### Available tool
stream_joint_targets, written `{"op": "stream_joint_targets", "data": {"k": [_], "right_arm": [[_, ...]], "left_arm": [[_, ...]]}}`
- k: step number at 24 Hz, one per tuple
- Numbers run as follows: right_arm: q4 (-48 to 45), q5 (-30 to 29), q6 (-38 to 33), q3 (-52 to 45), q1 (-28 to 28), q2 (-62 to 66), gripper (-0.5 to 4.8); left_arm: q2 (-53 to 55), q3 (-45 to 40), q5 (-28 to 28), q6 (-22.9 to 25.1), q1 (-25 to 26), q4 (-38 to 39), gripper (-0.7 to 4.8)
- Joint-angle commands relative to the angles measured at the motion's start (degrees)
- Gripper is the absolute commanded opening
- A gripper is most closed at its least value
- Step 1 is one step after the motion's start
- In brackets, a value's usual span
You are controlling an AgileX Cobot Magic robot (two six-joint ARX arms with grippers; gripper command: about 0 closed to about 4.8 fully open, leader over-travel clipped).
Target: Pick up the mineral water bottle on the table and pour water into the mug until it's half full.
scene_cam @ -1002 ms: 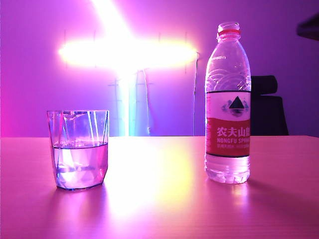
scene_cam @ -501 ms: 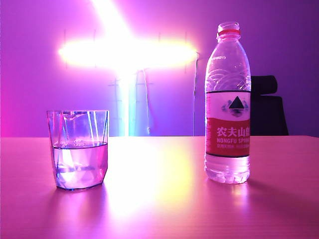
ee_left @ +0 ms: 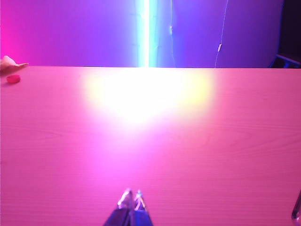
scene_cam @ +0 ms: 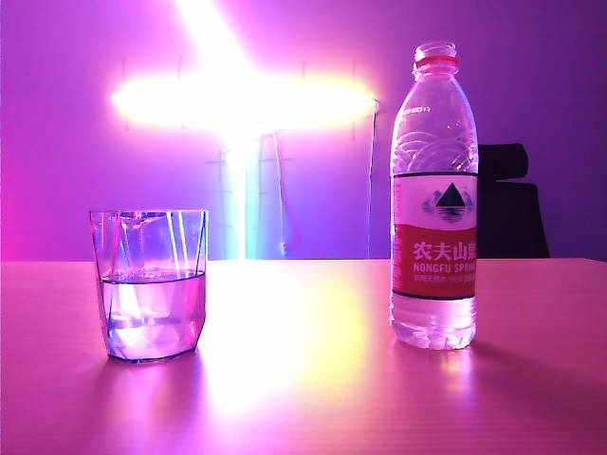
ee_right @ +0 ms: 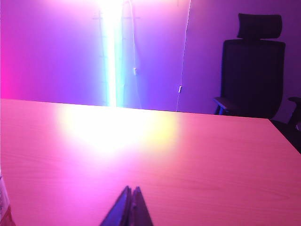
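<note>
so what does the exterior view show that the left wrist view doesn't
Only the exterior view shows the short clear faceted glass mug, about half full of water, and the tall clear plastic mineral water bottle standing uncapped, apart from it. Only the left wrist view shows the left gripper, shut, and a small red cap at the far table edge. Both show the smooth wooden table and the glowing light strip.

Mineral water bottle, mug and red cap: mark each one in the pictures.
mineral water bottle (scene_cam: 433, 256): exterior view, on its red-and-white label.
mug (scene_cam: 149, 284): exterior view, on its glass wall at the water line.
red cap (ee_left: 13, 79): left wrist view, on its top, lying on the table.
</note>
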State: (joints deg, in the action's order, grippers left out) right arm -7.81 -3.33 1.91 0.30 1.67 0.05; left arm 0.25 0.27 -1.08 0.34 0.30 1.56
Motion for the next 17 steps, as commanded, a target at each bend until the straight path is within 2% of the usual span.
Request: {"op": "stream_joint_targets", "data": {"k": [1, 8, 17], "right_arm": [[-0.98, 0.76, -0.46, -0.26, 0.15, -0.09, -0.06], [-0.33, 5.09, -1.64, -0.26, 0.35, -0.09, -0.06], [0.37, 4.72, -1.64, -0.26, 0.28, -0.09, -0.05]], "left_arm": [[0.09, 0.24, -0.22, -0.15, 0.09, -0.35, -0.02], [0.09, 0.24, -0.22, -0.15, 0.09, -0.35, -0.02], [0.09, 0.24, -0.22, -0.15, 0.09, -0.35, -0.02]]}}
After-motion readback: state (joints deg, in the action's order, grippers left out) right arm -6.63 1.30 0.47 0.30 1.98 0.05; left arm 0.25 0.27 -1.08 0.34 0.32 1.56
